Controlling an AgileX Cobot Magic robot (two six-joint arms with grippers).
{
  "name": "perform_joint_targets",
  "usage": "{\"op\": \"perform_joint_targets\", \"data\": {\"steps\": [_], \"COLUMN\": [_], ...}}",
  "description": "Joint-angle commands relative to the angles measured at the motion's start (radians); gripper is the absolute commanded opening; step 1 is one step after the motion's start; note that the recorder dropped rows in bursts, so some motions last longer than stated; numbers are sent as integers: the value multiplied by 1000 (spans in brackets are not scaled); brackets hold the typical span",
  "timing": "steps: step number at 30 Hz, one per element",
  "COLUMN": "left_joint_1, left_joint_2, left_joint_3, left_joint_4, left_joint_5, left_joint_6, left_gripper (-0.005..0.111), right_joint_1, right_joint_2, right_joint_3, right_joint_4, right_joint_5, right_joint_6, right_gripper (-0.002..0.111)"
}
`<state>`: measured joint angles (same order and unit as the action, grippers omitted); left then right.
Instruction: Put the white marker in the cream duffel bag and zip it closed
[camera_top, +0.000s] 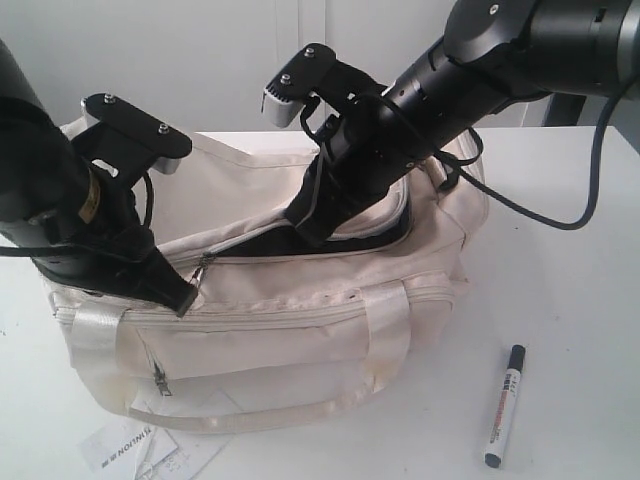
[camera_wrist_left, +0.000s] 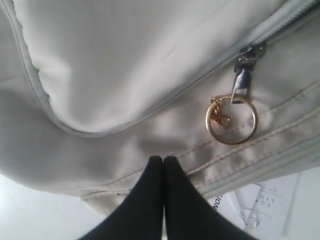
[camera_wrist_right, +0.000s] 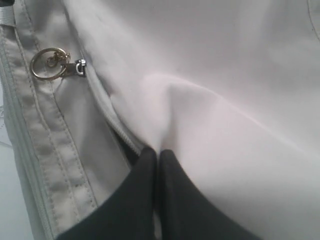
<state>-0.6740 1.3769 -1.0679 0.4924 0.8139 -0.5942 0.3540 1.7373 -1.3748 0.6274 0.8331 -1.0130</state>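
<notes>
Progress is slight: the white marker (camera_top: 505, 405) is left on the table (camera_top: 580, 300) beside the cream duffel bag (camera_top: 300, 330), its zip part-opened. The left gripper (camera_top: 185, 300) is pressed shut against the front; the right gripper (camera_top: 305, 235) is pinched on the top flap (camera_top: 250, 190).

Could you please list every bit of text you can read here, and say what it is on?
The white marker: red and black print on the barrel, too small to read.
The paper slip under the cream duffel bag: dark upside-down capitals, too blurred to read.
Nothing else shows text.
</notes>
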Motion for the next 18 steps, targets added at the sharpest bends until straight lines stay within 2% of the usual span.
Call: {"op": "perform_joint_targets", "data": {"steps": [1, 3, 5, 8, 15, 18], "left_joint_1": [3, 6, 6, 6, 15, 15], "left_joint_2": [-10, -10, -10, -2, 82, 107], "left_joint_3": [8, 8, 8, 8, 8, 8], "left_joint_4": [-31, -114, -204, -235, -166, -99], "left_joint_5": [-60, -125, -195, -242, -167, -156], "left_joint_6": [-61, -36, 56, 165, 148, 64], "left_gripper": [8, 22, 40, 61, 62, 62], "right_joint_1": [-6, -6, -6, -6, -6, -6], "right_joint_2": [-14, -14, -14, -14, -14, -14], "right_joint_3": [1, 1, 1, 1, 1, 1], "right_joint_4": [5, 5, 5, 5, 7, 9], "right_joint_5": [-4, -4, -4, -4, 0, 3], "right_joint_6": [0, 0, 0, 0, 0, 0], "right_gripper": [0, 0, 0, 0, 0, 0]}}
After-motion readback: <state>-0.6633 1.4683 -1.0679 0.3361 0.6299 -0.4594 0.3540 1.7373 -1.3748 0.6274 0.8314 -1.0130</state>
